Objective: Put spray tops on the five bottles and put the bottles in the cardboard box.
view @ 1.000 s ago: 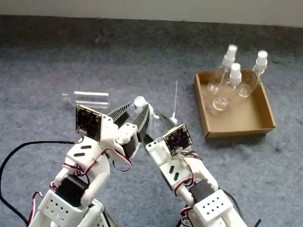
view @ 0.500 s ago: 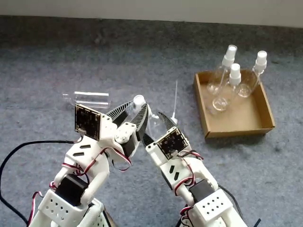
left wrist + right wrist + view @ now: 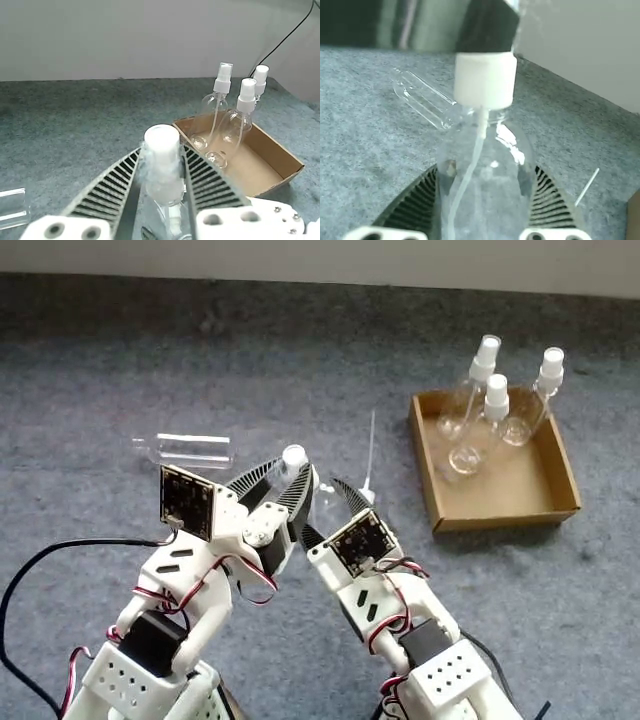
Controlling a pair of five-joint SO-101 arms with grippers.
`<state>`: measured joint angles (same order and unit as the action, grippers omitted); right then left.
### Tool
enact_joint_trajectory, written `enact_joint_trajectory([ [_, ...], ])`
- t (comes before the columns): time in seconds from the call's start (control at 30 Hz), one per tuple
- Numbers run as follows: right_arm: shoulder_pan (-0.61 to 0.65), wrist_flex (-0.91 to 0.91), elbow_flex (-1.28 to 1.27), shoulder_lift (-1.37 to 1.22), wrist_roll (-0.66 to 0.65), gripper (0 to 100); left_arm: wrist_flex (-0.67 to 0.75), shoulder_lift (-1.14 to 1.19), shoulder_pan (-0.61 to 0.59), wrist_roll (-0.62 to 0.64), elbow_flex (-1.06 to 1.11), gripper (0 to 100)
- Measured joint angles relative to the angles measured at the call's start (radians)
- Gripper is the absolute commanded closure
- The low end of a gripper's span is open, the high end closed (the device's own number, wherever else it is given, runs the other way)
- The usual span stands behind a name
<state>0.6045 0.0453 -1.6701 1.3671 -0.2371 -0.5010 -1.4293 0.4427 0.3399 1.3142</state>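
Bottle (image 3: 490, 200) clamped in right end effector (image 3: 485, 177), between both arms over the desk (image 3: 120, 370); left end effector (image 3: 161, 155) pinches its spray top (image 3: 161, 137). Danger: a tilted top cross-threads, or twisting slips the bottle.

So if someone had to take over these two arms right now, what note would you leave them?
Claws: the left claw is shut on the spray top; the right claw is shut on the held bottle beneath it.
Done: three topped bottles sit in the cardboard box.
Left: check this top is seated, then box it. The bare bottle lying on the carpet needs the loose spray top, then boxing.
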Motion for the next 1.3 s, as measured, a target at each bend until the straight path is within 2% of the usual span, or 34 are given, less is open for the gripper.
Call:
enact_joint_trajectory([
  [0.67, -0.002, 0.002, 0.000, -0.002, 0.000, 90.4, -0.074, -0.008, 0.008, -0.002, 0.009, 99],
  [0.93, -0.002, 0.002, 0.000, -0.002, 0.000, 90.4, -0.074, -0.009, 0.017, -0.143, 0.015, 99],
  [1.3, -0.002, 0.002, 0.000, -0.002, 0.000, 90.4, -0.074, -0.009, 0.017, -0.157, 0.015, 99],
])
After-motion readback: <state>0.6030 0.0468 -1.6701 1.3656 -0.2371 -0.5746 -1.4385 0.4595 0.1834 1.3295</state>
